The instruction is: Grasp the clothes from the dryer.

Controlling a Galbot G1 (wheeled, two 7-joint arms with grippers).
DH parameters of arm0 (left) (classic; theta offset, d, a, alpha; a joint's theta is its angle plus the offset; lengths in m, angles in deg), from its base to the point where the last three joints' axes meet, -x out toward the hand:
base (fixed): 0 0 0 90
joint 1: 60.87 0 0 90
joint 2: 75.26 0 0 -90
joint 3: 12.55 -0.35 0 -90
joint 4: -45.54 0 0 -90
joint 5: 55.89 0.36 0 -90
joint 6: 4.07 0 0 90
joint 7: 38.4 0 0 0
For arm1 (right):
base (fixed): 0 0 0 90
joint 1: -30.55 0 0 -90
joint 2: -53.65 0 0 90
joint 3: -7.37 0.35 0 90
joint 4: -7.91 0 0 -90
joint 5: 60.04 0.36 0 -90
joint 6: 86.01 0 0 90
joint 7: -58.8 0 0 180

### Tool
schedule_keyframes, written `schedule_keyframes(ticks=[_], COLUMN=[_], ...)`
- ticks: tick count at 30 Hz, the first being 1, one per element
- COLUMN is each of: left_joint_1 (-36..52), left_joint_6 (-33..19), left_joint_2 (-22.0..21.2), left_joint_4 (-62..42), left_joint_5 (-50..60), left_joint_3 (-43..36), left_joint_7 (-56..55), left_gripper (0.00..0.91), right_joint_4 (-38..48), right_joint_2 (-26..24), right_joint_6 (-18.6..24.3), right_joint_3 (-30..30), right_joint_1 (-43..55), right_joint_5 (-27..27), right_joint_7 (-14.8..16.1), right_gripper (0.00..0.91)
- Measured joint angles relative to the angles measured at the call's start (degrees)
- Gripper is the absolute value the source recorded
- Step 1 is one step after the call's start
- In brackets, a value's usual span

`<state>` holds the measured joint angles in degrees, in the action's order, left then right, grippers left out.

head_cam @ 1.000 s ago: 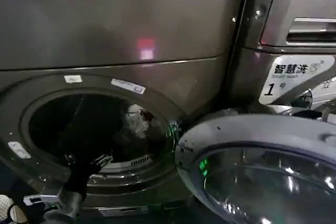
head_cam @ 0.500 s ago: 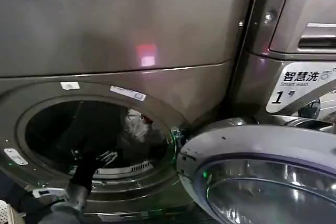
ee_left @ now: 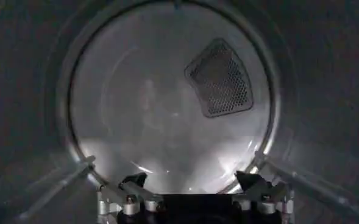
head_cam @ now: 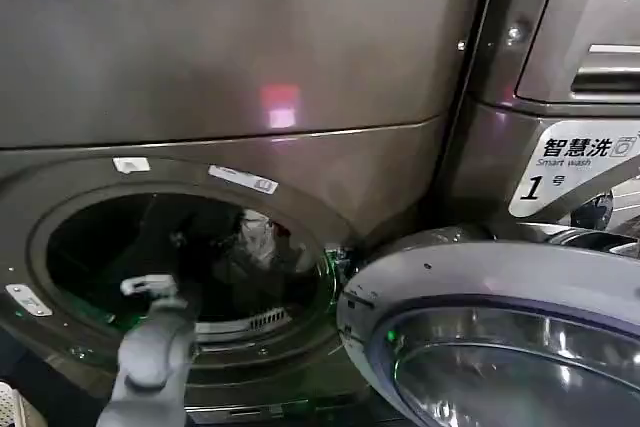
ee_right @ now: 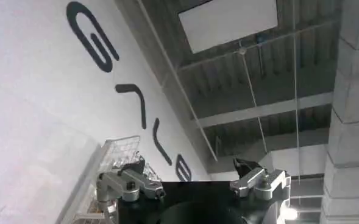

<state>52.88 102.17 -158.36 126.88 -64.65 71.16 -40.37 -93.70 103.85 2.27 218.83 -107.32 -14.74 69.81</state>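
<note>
— Room enough in there? The dryer (head_cam: 230,57) mouth looks wide, and the door (head_cam: 500,337) hangs open off to the right, well clear of the opening.

— Plenty. The left arm (head_cam: 150,357) goes up over the lower rim (head_cam: 60,332) and into the drum, with dark space on both sides.

— And the left gripper (ee_left: 194,182)?

— Fingers spread apart, nothing between them, pointing at the drum's back wall (ee_left: 167,109) and its mesh vent (ee_left: 219,79).

— Where are the clothes (head_cam: 258,237)?

— Deep inside, toward the right of the opening, a pale bundle with a bit of red.

— Any change?

— A second ago the arm sat lower and outside the rim; it has since pushed further in. The right gripper (ee_right: 194,176) is spread too, aimed up at a ceiling.
</note>
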Motion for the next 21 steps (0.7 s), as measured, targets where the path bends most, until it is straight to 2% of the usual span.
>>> schedule_keyframes(ticks=[12,21], left_joint_1=[14.59,25.47], left_joint_6=[0.26,1.0], left_joint_2=[-0.6,1.05], left_joint_4=[-18.7,-33.42], left_joint_5=[0.61,5.14], left_joint_3=[-3.32,-9.23], left_joint_7=[2.12,15.22], left_gripper=[0.907,0.907], right_joint_4=[0.64,0.68], right_joint_2=[-0.23,-0.18], right_joint_6=[0.17,0.49], right_joint_3=[-0.07,-0.58], right_joint_1=[0.44,0.89], right_joint_5=[-0.14,-0.37], right_joint_7=[0.07,0.27], right_gripper=[0.907,0.907])
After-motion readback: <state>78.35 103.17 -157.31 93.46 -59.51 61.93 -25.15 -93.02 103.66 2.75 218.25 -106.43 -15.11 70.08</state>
